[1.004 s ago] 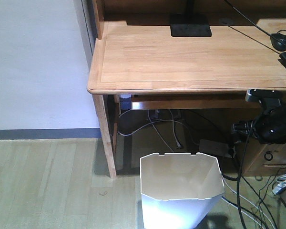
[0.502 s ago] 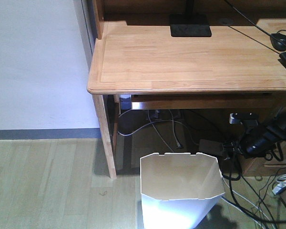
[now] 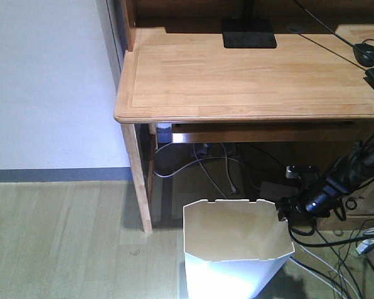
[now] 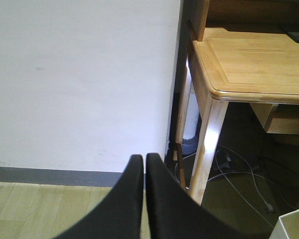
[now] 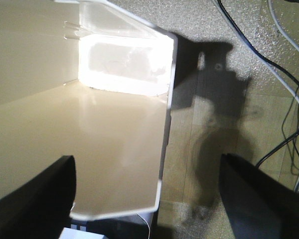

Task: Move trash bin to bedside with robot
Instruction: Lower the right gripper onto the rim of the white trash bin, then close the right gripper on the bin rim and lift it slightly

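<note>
The white trash bin (image 3: 237, 246) stands on the floor in front of the desk, its cream inside lit. My right gripper (image 3: 285, 210) is at the bin's right rim. In the right wrist view it (image 5: 147, 199) is open, and its jaws straddle the bin's thin wall (image 5: 165, 134): one finger (image 5: 35, 199) is over the inside, the other (image 5: 261, 199) is outside over the floor. My left gripper (image 4: 144, 158) is shut and empty, pointing at the white wall beside the desk leg. A corner of the bin (image 4: 292, 226) shows there. The bed is out of view.
A light wooden desk (image 3: 249, 75) stands over the bin, its left leg (image 3: 137, 180) close by. Cables (image 3: 218, 165) hang under it and more trail on the floor (image 5: 284, 74) to the bin's right. A white wall (image 3: 50, 81) is to the left.
My right arm has come down and to the left from under the desk edge to the bin's right rim. The bin has not moved.
</note>
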